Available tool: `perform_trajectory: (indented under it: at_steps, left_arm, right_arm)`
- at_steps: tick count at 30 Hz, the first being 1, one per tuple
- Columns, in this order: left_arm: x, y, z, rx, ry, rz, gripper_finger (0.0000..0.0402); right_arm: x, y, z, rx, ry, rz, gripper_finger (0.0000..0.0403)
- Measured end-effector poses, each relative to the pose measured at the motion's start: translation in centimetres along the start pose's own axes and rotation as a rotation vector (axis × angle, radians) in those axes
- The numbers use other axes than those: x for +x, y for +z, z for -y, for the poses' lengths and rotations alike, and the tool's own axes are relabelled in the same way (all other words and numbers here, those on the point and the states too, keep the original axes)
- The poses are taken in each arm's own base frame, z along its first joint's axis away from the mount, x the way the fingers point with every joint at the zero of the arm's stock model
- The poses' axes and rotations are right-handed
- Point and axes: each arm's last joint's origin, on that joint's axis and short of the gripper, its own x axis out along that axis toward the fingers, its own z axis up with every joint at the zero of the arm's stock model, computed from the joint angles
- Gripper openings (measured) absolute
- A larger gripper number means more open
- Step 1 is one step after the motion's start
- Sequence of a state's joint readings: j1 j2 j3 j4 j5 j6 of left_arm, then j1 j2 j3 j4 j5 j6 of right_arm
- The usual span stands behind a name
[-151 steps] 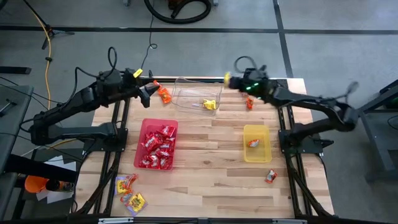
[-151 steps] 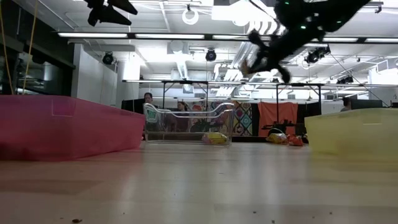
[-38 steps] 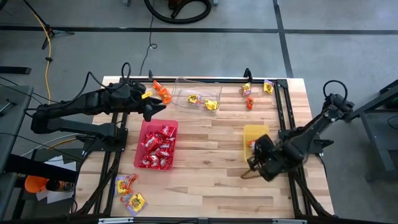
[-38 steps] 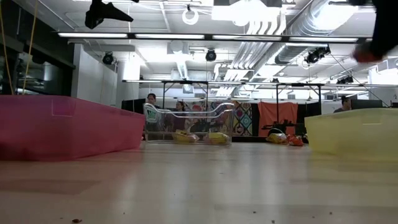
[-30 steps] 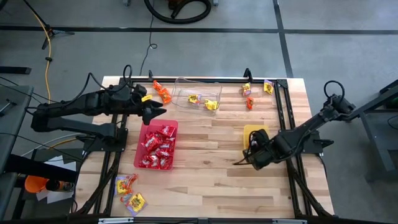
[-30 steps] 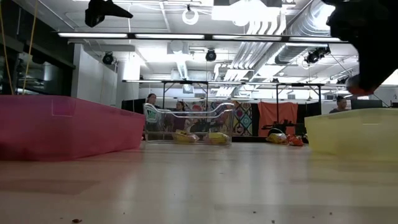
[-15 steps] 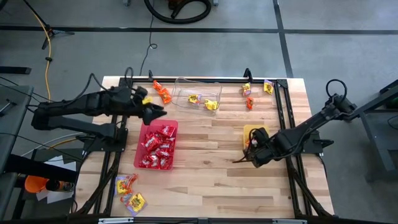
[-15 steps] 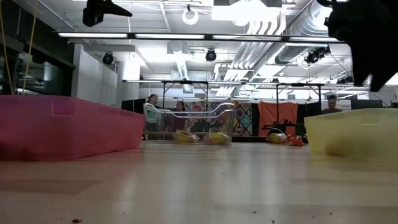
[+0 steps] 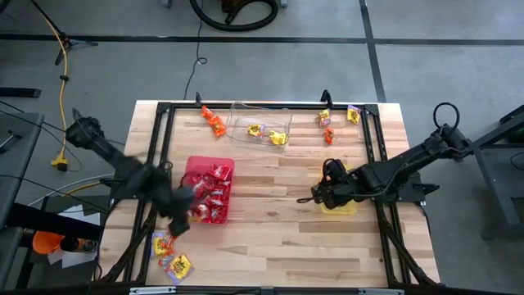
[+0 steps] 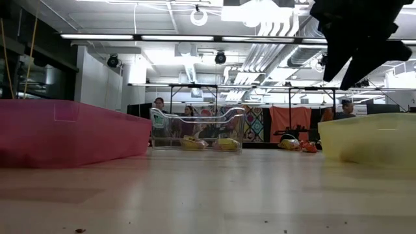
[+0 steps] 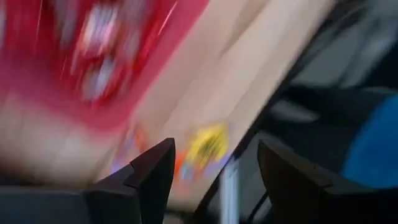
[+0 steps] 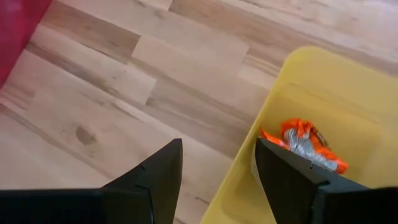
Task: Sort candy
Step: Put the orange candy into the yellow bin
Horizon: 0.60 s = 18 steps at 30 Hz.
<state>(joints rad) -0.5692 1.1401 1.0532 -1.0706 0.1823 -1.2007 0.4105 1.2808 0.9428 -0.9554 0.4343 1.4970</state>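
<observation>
The candy lies scattered. Red packets fill the red tray. Yellow ones lie in the clear tray. Two orange packets rest in the yellow tray. Loose packets lie at the far edge and near the near-left corner. My left gripper hovers open by the red tray's near-left corner, above the near-left packets. My right gripper stands open over the yellow tray's left wall, nothing between its fingers.
The black frame rails run along the table's left and right sides. Bare wood lies between the red and yellow trays. In the low view, people and tables show in the room behind the clear tray.
My left gripper has swung quickly from the far left, beside the clear tray, toward the near edge and tipped downward, staying open. My right gripper has opened above the yellow tray and let go of an orange packet, which now lies inside; it has moved toward the near edge.
</observation>
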Motion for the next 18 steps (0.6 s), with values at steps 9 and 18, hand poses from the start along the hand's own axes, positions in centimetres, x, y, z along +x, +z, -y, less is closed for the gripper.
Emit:
perform_trajectory:
  at_steps: [9,18]
  left_arm:
    - [4.0,-7.6,2.3,-0.317,0.167,0.090,0.0216]
    - [7.2,-9.1,3.3,-0.112,0.225,0.125,0.0216]
  right_arm:
    - [0.5,1.2,0.1,-0.012,-0.018,0.015,0.0197]
    - [1.0,2.4,-0.1,-0.044,0.002,0.015,0.0197]
